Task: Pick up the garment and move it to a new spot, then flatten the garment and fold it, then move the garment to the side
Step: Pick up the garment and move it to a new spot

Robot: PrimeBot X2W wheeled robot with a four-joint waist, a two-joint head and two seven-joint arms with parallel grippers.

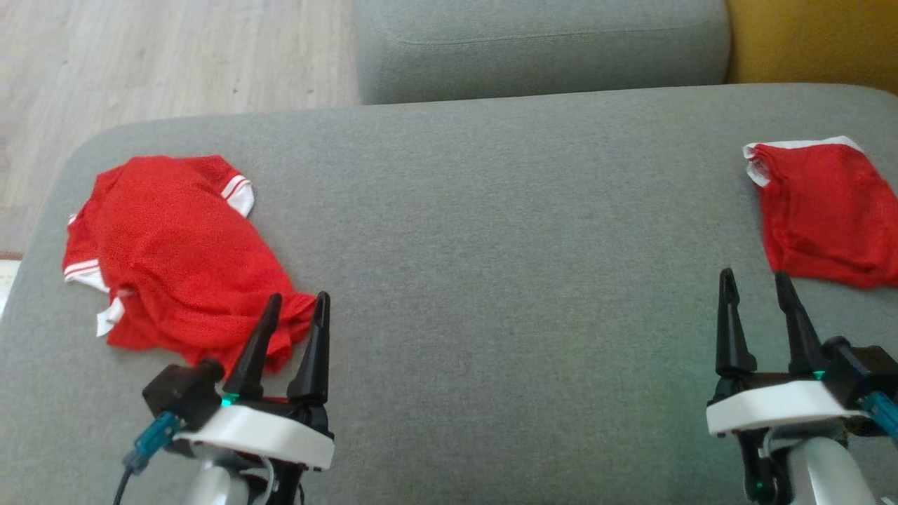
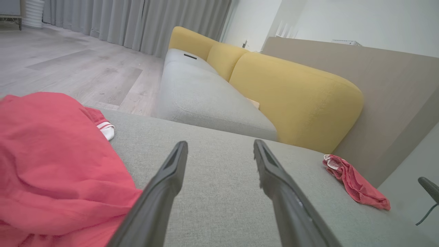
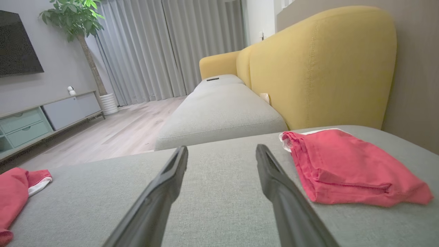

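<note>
Nearest to the robot, the left gripper (image 1: 298, 298) has its two dark fingers spread wide and nothing is between them. The right gripper (image 1: 753, 275) is the same, fully spread and empty, above the bare grey cushion (image 1: 505, 245).

The red shirt (image 1: 168, 245) lies crumpled on the left part of this cushion. In the head view its long axis runs diagonally, from the far left to the near right. The near end points toward the left gripper, and one finger of this gripper overlaps the edge of the cloth. Whether it touches the cloth, I cannot tell. One sleeve with white stripes points to the far right, and another white-striped edge is at the left side.

A folded red garment (image 1: 828, 210) lies at the right edge of the cushion, just beyond the right gripper and apart from it. Its white band is on the far side, away from the robot. The two red pieces are well apart.

Farther behind stand a second grey seat (image 1: 540, 49), a yellow backrest (image 1: 814, 42) and the wooden floor (image 1: 175, 56).
</note>
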